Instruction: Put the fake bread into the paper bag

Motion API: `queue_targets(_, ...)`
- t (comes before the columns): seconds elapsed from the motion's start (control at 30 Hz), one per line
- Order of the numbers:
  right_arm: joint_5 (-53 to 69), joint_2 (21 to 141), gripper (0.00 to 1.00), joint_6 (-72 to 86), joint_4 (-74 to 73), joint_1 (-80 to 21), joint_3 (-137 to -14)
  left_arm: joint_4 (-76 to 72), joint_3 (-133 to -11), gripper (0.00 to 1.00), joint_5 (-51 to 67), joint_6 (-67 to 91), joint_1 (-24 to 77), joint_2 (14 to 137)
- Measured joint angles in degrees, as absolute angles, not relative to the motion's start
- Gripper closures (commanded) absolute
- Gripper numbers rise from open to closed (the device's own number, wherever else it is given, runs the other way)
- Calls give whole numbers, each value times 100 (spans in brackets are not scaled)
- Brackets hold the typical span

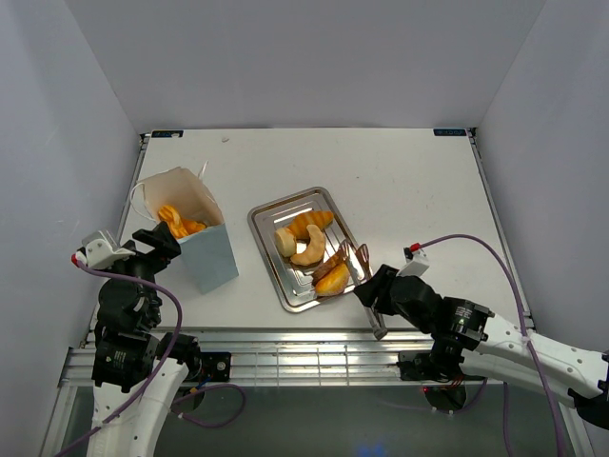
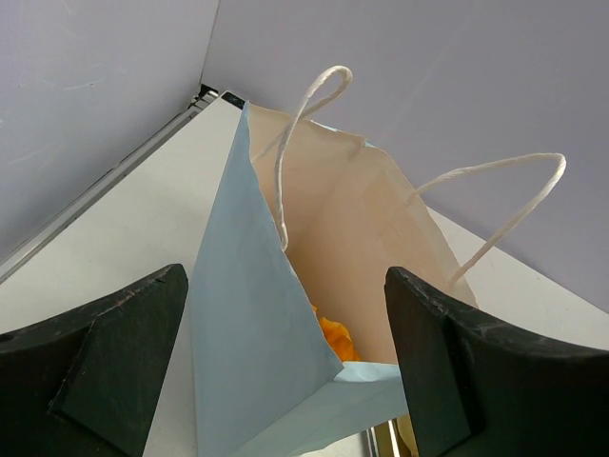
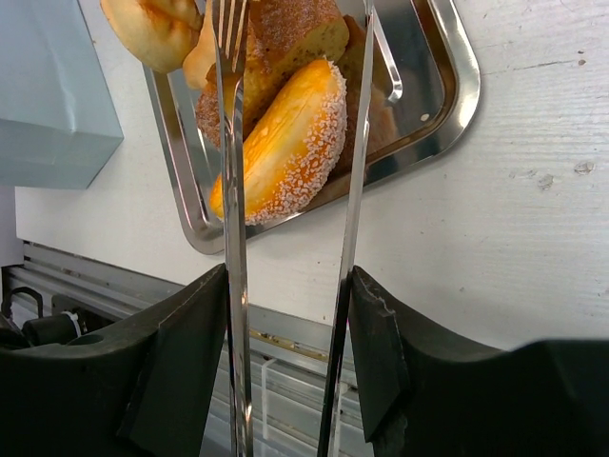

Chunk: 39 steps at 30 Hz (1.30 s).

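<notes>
The paper bag [image 1: 202, 249] stands upright at the left, pale blue outside, and an orange pastry [image 2: 335, 335] lies inside it. My left gripper [image 2: 285, 381] is open, with its jaws on either side of the bag's near corner [image 2: 247, 314]. Fake bread lies on the silver tray [image 1: 271, 217]: a croissant [image 1: 309, 246], a long loaf [image 1: 311, 223], a round bun [image 1: 285, 241] and a sesame-crusted piece [image 3: 285, 143]. My right gripper [image 3: 288, 324] holds metal tongs [image 3: 231, 190]. The tongs' arms are above and to the right of the sesame piece at the tray's near corner.
The bag's white string handles [image 2: 314, 95] stand up above its mouth. The table's near edge and metal rail [image 1: 314, 343] run just below the tray. Grey walls close in the table on three sides.
</notes>
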State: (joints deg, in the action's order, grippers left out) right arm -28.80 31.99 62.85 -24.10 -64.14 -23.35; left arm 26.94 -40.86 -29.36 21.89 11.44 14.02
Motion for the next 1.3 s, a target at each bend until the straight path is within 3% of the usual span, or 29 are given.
queue_targets(0.83,-2506,3905,41,6278,-1483,-6412,-2259,2692,-4082,5,-2932,2187,1199,1400)
queue_targets(1.3,-2311,3846,66,6342,-1474,-6412,-2259,2687,-4062,5,-2932,2187,1219,1332)
